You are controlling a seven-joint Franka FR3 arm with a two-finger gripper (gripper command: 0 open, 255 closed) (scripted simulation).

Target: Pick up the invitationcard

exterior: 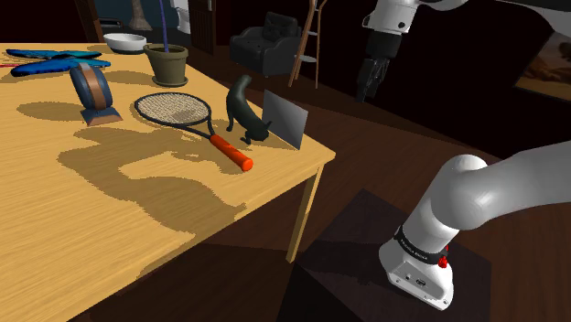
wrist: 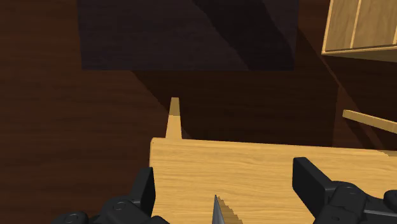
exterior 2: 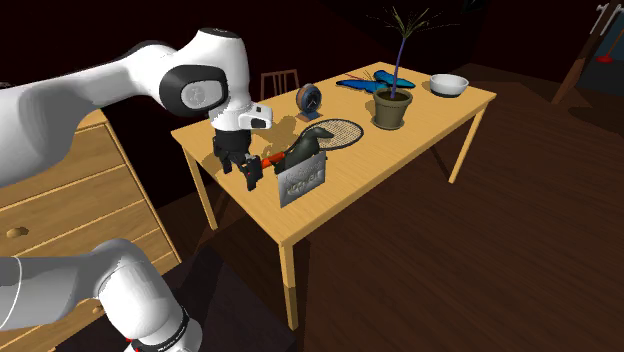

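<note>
As the shoulder view runs left to right, the wooden worktop (exterior: 110, 201) carries 1 blue toy plane (exterior: 55, 62), 1 blue disc on a stand (exterior: 91, 91), 1 white bowl (exterior: 123, 41), 1 potted plant (exterior: 166, 64), 1 racket (exterior: 178, 110) w/ orange grip, 1 black cat figure (exterior: 243, 108), then 1 invitation card (exterior: 285, 117). Card: plain grey, flat, standing on edge near the worktop's corner, w/ the cat just beside it and the racket grip close at its left. Gripper (exterior: 369, 90) hangs right of the card, apart from it. Second exterior view: 1 dresser (exterior 2: 70, 190) at left, and faint lettering on the card's face. Wrist view: fingers (wrist: 143, 188) wide apart, holding nothing; the card's top corner shows low betw. them, untouched.
</note>
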